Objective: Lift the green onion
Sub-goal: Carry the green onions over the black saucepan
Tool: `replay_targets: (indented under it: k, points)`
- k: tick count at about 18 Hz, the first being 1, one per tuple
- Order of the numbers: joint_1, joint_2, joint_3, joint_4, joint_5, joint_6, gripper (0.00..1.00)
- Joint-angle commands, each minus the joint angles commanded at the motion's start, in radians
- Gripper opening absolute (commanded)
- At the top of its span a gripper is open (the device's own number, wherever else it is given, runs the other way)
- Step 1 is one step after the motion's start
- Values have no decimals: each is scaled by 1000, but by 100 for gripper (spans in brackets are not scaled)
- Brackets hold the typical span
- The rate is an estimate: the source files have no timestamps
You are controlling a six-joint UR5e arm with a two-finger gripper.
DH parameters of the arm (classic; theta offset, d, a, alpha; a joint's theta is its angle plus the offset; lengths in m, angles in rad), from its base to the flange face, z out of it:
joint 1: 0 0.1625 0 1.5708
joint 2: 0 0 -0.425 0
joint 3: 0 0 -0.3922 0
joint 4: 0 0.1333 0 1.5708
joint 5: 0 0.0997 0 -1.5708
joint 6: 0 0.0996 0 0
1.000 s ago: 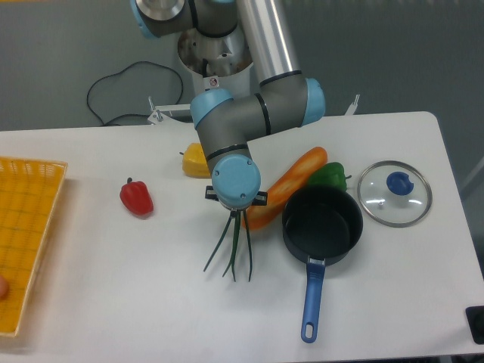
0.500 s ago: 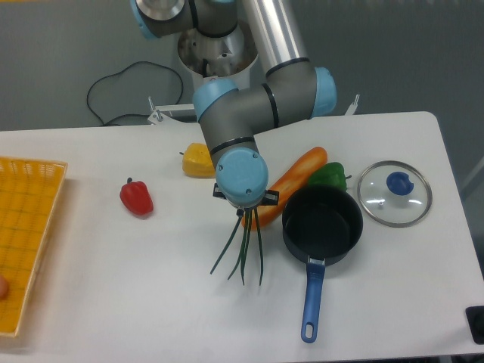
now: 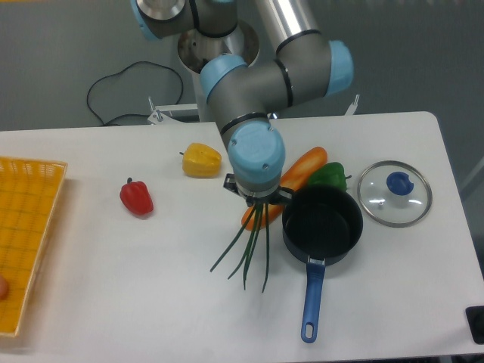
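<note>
The green onion (image 3: 250,247) hangs as a thin bunch of dark-green stalks, splaying downward toward the white table (image 3: 151,287). Its upper end disappears under the wrist, where my gripper (image 3: 259,203) is shut on it. The fingers themselves are mostly hidden by the blue wrist cap. The stalk tips reach just left of the pan's handle.
A dark pan (image 3: 322,224) with a blue handle sits right of the stalks. An orange carrot (image 3: 302,169) and a green bell pepper (image 3: 328,175) lie behind it. A glass lid (image 3: 394,193) is at the right. A yellow pepper (image 3: 201,160), a red pepper (image 3: 136,197) and a yellow basket (image 3: 26,227) are on the left.
The arm has carried the green onion to the right and slightly up. The yellow pepper, earlier partly covered by the wrist, is now fully in view.
</note>
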Motion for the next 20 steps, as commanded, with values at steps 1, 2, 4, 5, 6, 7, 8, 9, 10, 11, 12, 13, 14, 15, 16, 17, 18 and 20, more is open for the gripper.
replay_targets:
  k: [1, 2, 4, 5, 6, 7, 8, 9, 10, 11, 12, 13, 14, 15, 16, 17, 18, 20]
  points:
    - [17, 5, 0, 2, 0, 32, 16]
    - [32, 15, 0, 2, 9, 64, 16]
    - [54, 31, -14, 3, 55, 130, 16]
    - [63, 35, -14, 5, 66, 158, 16]
    - [80, 37, -14, 5, 72, 175, 17]
    - [95, 40, -14, 5, 75, 184, 17]
    - [112, 41, -14, 5, 74, 194, 17]
    - [121, 41, -15, 3, 75, 209, 17]
    - [124, 49, -14, 5, 77, 226, 17]
    - [141, 55, -15, 2, 78, 240, 17]
    - [152, 57, -18, 2, 78, 249, 17]
    - [154, 58, -23, 2, 78, 259, 17]
    - [155, 60, -25, 2, 78, 264, 17]
    - [155, 60, -28, 3, 78, 264, 17]
    - [154, 60, -29, 3, 78, 264, 17]
    - [152, 58, -29, 2, 78, 263, 17]
    - [151, 58, -35, 3, 78, 263, 17]
    - [149, 58, -38, 5, 77, 264, 17]
